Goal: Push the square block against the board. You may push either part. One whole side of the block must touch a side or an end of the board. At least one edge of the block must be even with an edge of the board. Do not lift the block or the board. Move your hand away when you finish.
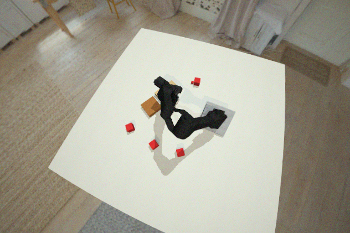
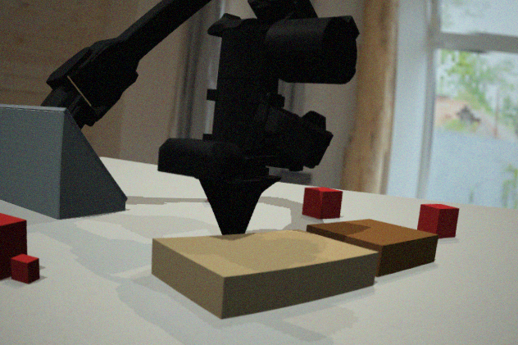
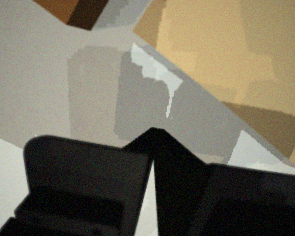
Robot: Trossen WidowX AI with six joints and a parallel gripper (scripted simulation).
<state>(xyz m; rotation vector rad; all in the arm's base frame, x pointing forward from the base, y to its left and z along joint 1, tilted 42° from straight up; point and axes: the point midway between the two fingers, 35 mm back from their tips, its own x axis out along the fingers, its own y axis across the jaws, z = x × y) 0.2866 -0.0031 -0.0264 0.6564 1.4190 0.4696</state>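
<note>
The desk (image 1: 214, 174) is a white square sheet, seen corner-on from the top view. The arm (image 1: 186, 124) rises from a grey base plate (image 1: 226, 124) just right of the desk's centre and reaches toward the far-left edge.

The board (image 2: 259, 261) is the pale tan slab lying flat near the desk's centre, mostly hidden under the arm from above. In the exterior view it lies long-side toward the camera, with the arm's shadow across its top.

The block (image 2: 376, 238) is the darker brown square piece, also flat on the desk. It sits on the side of the board toward the left corner of the desk. In the exterior view its near-left side appears to meet the board's end. Whether that whole side is in contact, or any edges line up, cannot be told. The wrist view shows only a corner of the block (image 3: 72, 10) at the top edge, with bare desk between it and the visible board edge (image 3: 225, 55).

The gripper (image 2: 232, 230) points straight down, its jaws closed together to a single point and holding nothing. The tip stands at the board's far long edge, low to the desk surface.

Five small red cubes lie scattered: one (image 1: 196, 81) toward the far corner, one (image 1: 129, 127) toward the left corner, two (image 1: 153, 144) (image 1: 180, 152) nearer the front, and a smaller one (image 2: 24, 268) at the left of the exterior view.
</note>
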